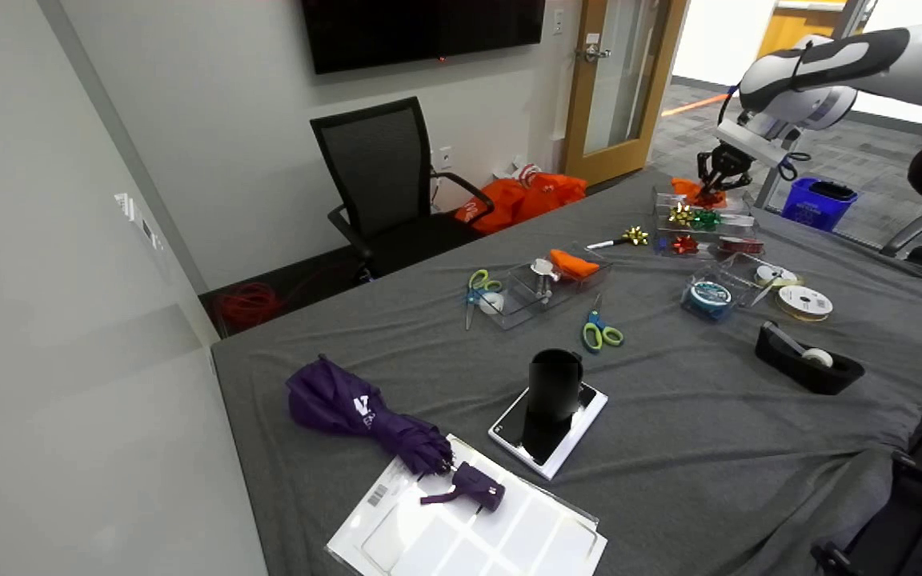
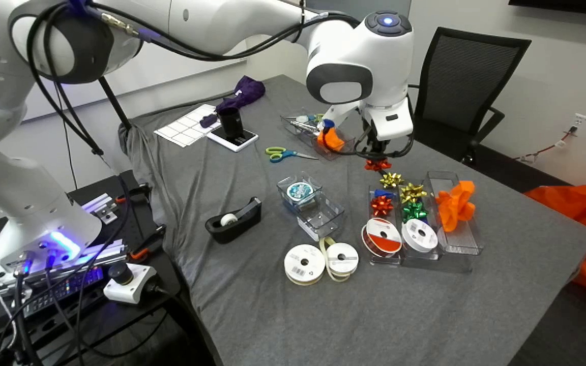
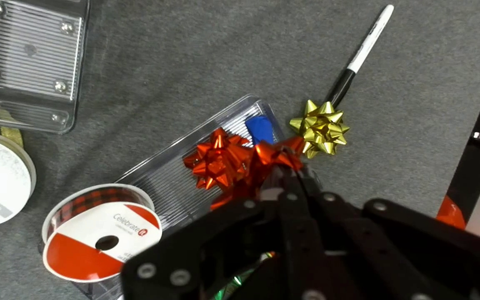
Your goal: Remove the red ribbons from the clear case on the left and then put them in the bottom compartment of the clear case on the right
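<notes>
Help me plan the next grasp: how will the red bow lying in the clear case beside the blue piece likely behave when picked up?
The red bow is probably light and springy: thin strips folded into pointed loops that may crush under a hard squeeze. Its shiny, foil-like surface could be slippery. Its spiky outline should discourage rolling.

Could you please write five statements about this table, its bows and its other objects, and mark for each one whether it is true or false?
1. The gripper holds a red bow. True.
2. The second red bow lies outside every case. False: it lies in a clear case.
3. The black mug stands on a tablet-like slab. True.
4. The tape dispenser is white. False: it is black.
5. The gold bow beside the marker lies outside that case. True.
</notes>
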Robot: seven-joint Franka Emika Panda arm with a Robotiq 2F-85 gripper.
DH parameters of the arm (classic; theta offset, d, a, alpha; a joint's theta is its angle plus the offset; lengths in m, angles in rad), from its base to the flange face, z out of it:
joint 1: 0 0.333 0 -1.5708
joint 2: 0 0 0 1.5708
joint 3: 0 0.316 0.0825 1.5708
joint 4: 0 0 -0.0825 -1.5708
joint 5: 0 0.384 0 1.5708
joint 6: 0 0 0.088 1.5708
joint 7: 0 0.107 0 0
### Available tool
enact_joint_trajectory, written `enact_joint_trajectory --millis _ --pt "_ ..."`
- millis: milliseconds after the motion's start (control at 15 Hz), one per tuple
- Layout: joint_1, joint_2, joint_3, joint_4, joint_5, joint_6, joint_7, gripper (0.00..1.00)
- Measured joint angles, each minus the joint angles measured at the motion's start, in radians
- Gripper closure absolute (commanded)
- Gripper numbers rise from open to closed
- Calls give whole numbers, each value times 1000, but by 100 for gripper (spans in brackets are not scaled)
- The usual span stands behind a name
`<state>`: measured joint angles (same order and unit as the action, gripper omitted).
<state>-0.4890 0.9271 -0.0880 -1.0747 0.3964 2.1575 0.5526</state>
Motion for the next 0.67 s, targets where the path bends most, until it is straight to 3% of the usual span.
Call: enact_joint_trajectory --millis 667 --pt "-14 153 -68 121 0 4 75 99"
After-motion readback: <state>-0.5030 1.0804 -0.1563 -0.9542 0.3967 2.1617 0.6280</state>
